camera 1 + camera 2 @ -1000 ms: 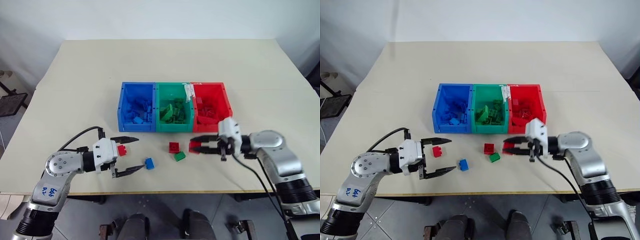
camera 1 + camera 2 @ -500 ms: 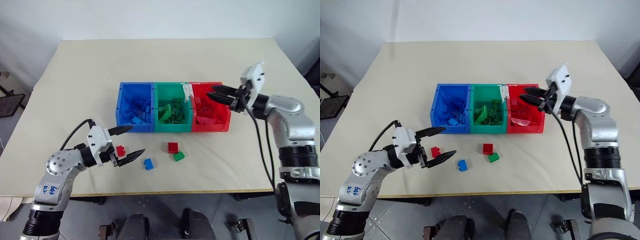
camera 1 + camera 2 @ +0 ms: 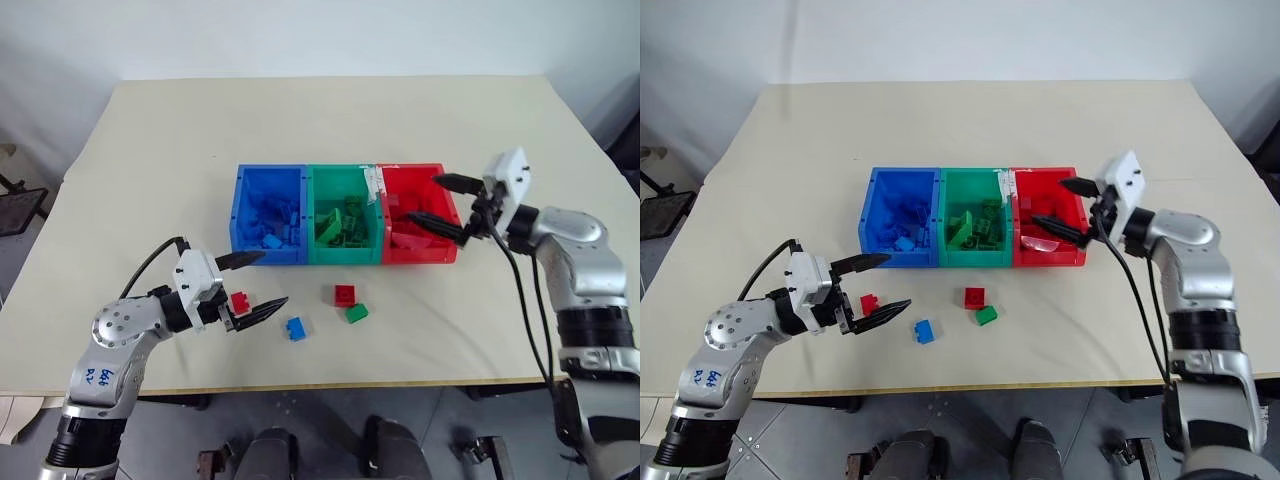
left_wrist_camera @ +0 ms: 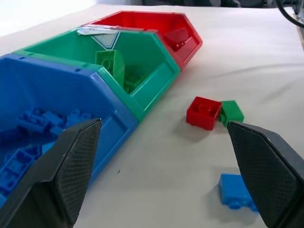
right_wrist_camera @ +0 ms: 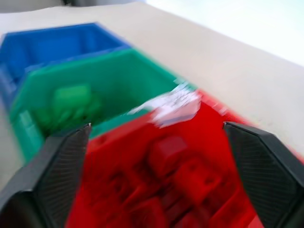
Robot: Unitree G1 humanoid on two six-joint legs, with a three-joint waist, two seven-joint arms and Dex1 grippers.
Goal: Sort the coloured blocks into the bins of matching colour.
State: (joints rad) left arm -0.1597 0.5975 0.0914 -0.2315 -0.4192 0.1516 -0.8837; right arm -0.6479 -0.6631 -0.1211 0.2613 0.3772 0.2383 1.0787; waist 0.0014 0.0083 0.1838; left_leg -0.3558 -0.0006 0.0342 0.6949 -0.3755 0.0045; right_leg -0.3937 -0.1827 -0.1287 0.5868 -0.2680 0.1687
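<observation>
My right gripper (image 3: pixel 443 204) hangs released over the red bin (image 3: pixel 452 243); my left gripper (image 3: pixel 252 282), spread empty, flanks a red brick (image 3: pixel 241 302). Light, stiff, slick: I'd pinch its 2 flat sides.

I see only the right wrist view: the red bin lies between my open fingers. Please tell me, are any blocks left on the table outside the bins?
Observer: Yes, four lie on the table in front of the bins: a red block beside a green block, a blue block, and a second red block.
Operator: Where is the left gripper?
Observer: The left gripper is open, in front of the blue bin, with the second red block close by it.
Operator: Which loose block is nearest to my side?
Observer: The red block beside the green block, on the table in front of the green bin, is the one nearest the right gripper.
</observation>
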